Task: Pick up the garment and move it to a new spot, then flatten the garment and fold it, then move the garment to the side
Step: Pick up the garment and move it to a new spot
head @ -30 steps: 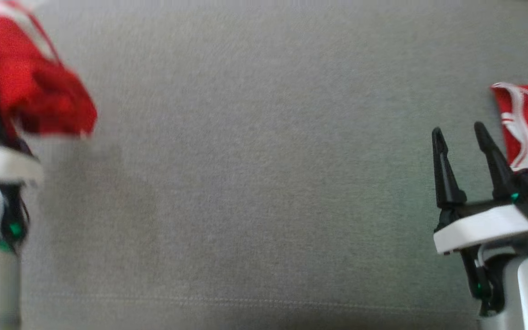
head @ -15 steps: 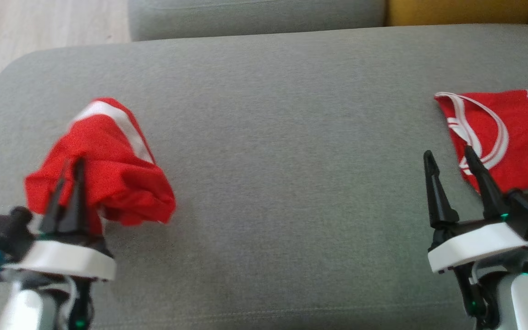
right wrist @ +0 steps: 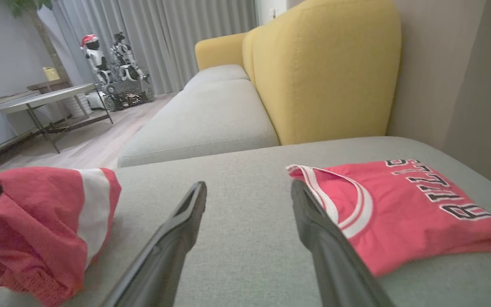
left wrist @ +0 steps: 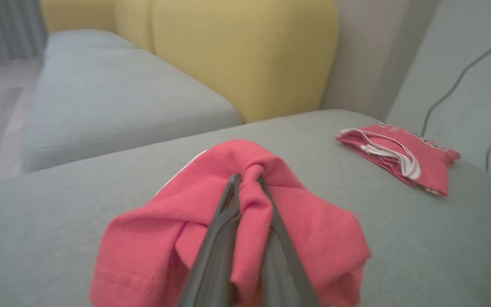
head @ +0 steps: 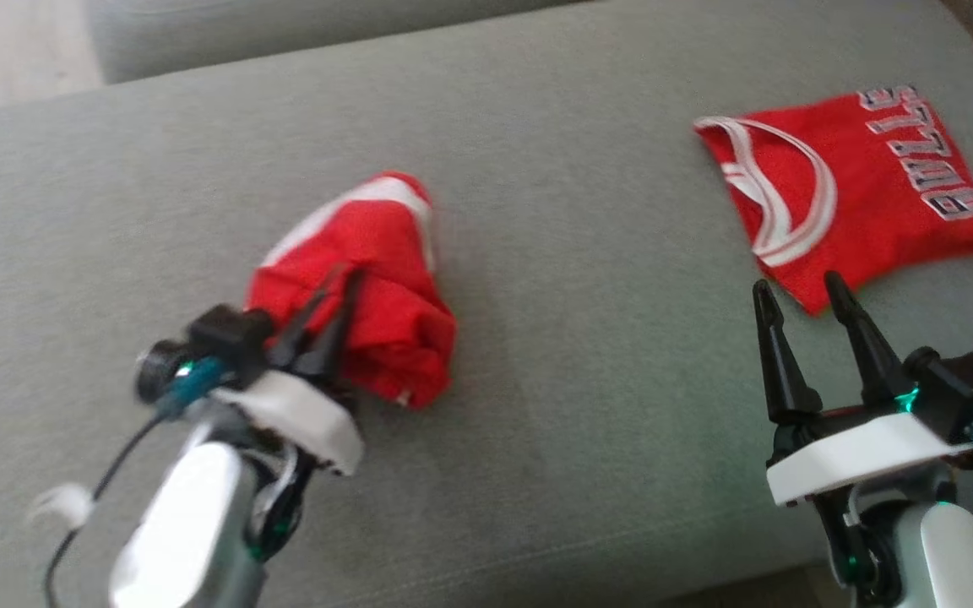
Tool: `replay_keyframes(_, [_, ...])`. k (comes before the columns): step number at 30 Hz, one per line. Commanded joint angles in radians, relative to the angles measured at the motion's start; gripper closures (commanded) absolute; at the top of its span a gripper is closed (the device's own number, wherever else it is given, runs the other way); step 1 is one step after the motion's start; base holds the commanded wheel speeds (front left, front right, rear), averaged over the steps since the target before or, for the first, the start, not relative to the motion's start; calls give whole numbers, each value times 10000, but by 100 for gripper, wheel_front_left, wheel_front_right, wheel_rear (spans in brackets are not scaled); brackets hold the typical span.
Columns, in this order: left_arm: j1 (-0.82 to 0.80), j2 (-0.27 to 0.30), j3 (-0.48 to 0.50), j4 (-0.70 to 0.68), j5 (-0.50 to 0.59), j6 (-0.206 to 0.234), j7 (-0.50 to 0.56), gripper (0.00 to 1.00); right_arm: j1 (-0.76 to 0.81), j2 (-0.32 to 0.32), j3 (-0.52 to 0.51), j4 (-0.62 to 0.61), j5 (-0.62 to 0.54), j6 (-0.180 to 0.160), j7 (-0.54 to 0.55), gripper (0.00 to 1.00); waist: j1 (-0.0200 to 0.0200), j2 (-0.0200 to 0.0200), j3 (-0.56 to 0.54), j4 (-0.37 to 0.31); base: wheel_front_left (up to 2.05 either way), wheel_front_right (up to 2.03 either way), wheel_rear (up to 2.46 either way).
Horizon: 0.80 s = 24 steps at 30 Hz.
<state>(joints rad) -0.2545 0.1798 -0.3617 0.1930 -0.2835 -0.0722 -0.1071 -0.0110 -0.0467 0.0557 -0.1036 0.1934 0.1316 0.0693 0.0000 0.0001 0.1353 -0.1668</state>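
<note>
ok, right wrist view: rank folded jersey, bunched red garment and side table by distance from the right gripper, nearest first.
1. folded jersey: just right of the right gripper, beside its right finger.
2. bunched red garment: well off to the left.
3. side table: far back, upper left.

A folded red jersey with white trim is laid flat on a grey fabric sofa seat. A yellow upholstered backrest is seen behind it, and pale wooden flooring beside it.

Grey sofa seat, yellow backrest; pale wood floor, grey curtains, low table beyond.
</note>
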Motion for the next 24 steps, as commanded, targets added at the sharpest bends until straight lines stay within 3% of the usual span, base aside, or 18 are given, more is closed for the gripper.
replay_keyframes(1, [-669,7,89,79,151,-118,-32,100,-424,-36,264,-264,116,-9,-129,0,0,-1,364,-551,0,0,0])
replay_keyframes(7, [-1523,-369,-943,1907,371,-411,-140,100,-526,-36,360,-22,334,-9,-383,0,0,-1,713,-1090,0,0,0])
replay_keyframes(8, [-1617,-428,-1051,2118,326,-442,-203,95,-536,-36,362,16,359,-9,-415,0,0,-1,749,-1115,0,0,0])
replay_keyframes(9, [-1704,-484,-1149,2292,266,-469,-273,62,-542,-36,356,48,373,-9,-451,0,0,-1,772,-1121,0,0,0])
replay_keyframes(10, [-1704,-484,-1149,2292,266,-469,-273,62,-542,-36,356,48,373,-9,-451,0,0,-1,772,-1121,0,0,0])
replay_keyframes(11, [-1833,-565,-1315,2496,131,-509,-465,0,-543,-36,328,113,391,-9,-517,0,0,-1,799,-1092,0,0,0])
replay_keyframes(17, [-1802,-650,-1254,2134,-316,-479,-1155,0,-559,-36,246,228,344,-9,-565,0,0,-1,631,-598,0,0,0])
replay_keyframes(24, [-1259,-252,-165,927,-500,336,-1484,0,-536,-36,110,152,155,-9,-413,0,0,-1,316,240,0,0,0])
